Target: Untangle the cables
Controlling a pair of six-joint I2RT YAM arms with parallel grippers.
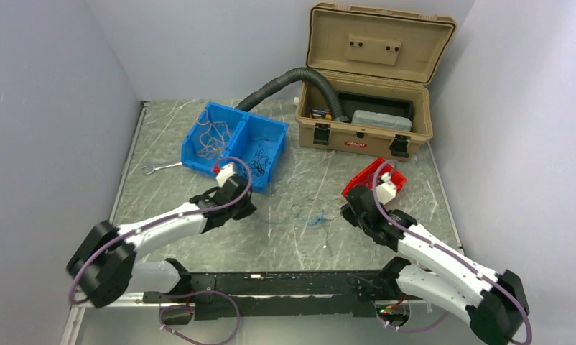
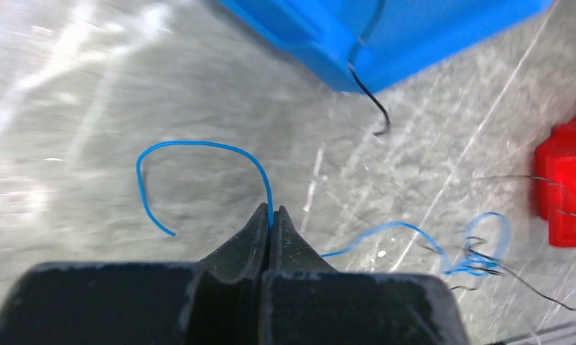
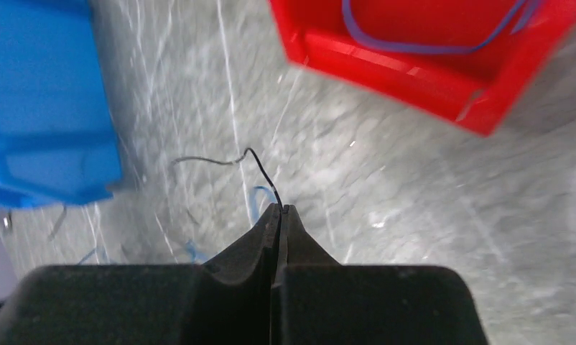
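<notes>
With our left jaws clenched on a blue wire (image 2: 199, 143) and right jaws clenched on a black wire (image 3: 262, 172), we should draw them apart slowly, low over the desk (image 1: 292, 248), easing both from the tangle (image 1: 310, 217) at eight o'clock of the red bin (image 1: 362, 180).

top: red plastic bin (image 1: 360, 180) part-hidden by right arm (image 1: 429, 248); hair-thin wires (image 1: 213, 136) in blue plastic two-compartment bin (image 1: 269, 169) too small to separate | left wrist: blue bin cut by top edge; grey marbled surface (image 2: 91, 108) smeared | right wrist: red bin blurred, cropped above
</notes>
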